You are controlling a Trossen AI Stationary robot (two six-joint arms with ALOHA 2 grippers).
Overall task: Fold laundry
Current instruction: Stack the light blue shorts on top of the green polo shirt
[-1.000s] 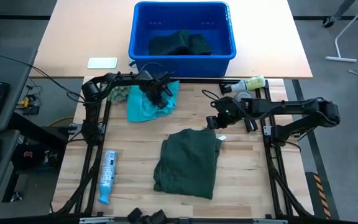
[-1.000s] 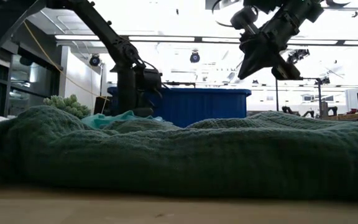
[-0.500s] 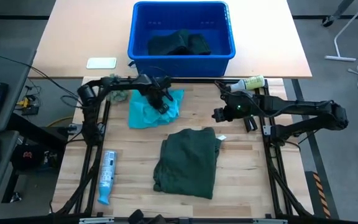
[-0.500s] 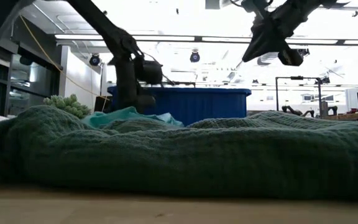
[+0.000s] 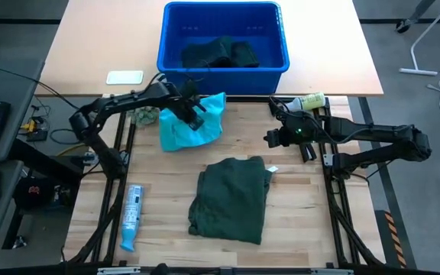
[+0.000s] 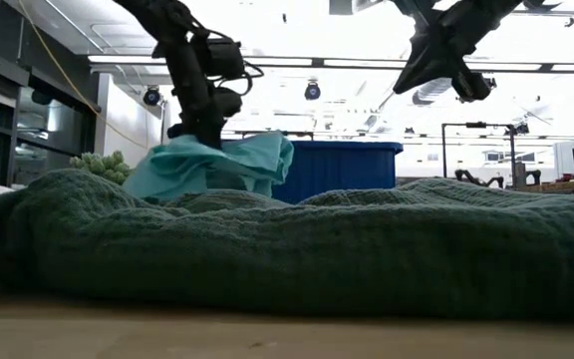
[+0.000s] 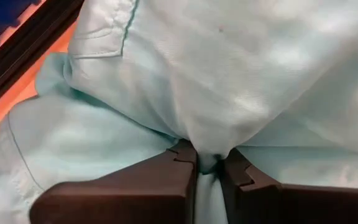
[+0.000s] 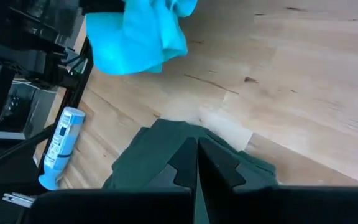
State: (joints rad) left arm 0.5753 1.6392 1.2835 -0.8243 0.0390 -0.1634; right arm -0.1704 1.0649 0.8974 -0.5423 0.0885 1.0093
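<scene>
turquoise piece: your bright turquoise thin-cloth shirt (image 5: 192,122) hangs bunched at the far side of the wooden bench (image 5: 304,214), just in front of the blue plastic bin (image 5: 224,67); its lower part looks to rest on the boards.
left claw: your left claw (image 7: 207,163) is clamped on a pinch of that turquoise cloth; the fabric tents up from the fingers (image 7: 135,186) in the wrist view.
right claw: your right claw (image 8: 197,163) hangs above the bench on the right, fingers together, nothing in them.
green piece: dark green knit garment (image 5: 231,197) lies roughly folded mid-bench, a small white tag (image 5: 273,169) at its far right corner. More dark green cloth (image 5: 221,53) sits in the bin.
handling, turquoise: light, limp, thin. It won't hold shape; a single pinch only gives you a drooping bundle. Judgement: you need a second hold at a hem or seam corner to spread it flat.
handling, green: thicker, heavier, textured knit, likely grippy and unlikely to slide off the pads. Take it at an edge or corner, not mid-panel.
risk: the pinch is small, so the thin cloth may slip if you pull fast.
</scene>
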